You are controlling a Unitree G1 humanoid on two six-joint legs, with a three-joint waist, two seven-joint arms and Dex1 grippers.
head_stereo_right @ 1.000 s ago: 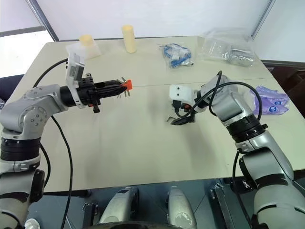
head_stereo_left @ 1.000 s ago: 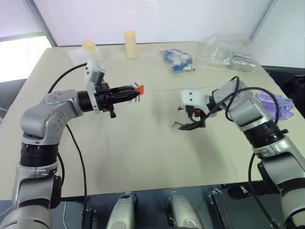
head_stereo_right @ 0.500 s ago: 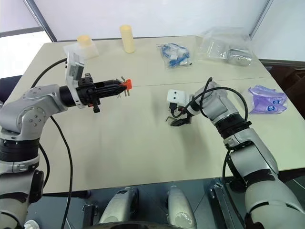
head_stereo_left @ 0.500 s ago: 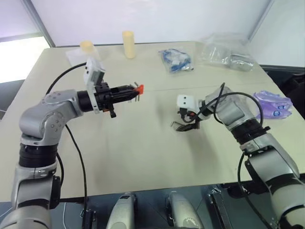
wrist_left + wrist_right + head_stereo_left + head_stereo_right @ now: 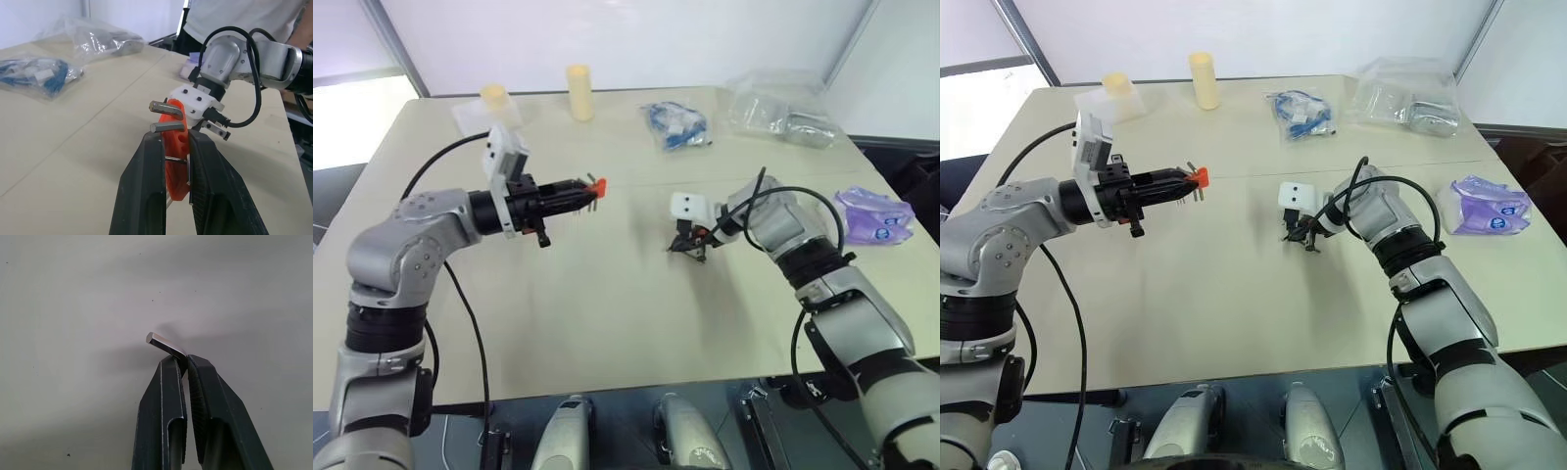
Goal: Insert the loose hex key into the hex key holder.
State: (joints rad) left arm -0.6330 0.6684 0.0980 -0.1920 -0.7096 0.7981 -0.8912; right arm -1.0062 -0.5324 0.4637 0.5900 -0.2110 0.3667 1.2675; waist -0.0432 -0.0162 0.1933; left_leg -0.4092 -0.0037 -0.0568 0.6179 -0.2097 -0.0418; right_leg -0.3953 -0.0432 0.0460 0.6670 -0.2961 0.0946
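**Both jaws closed, key and holder well apart**

The left gripper (image 5: 570,194) was held level above the bench (image 5: 607,294), jaws clamped on the red holder (image 5: 175,147), whose short dark keys stuck out past the fingertips. To its right, well apart, the right gripper (image 5: 182,363) pointed down at the bench surface, jaws closed on the loose key (image 5: 166,345) at its bend; the key's short arm stuck out beyond the tips, low over the bench.
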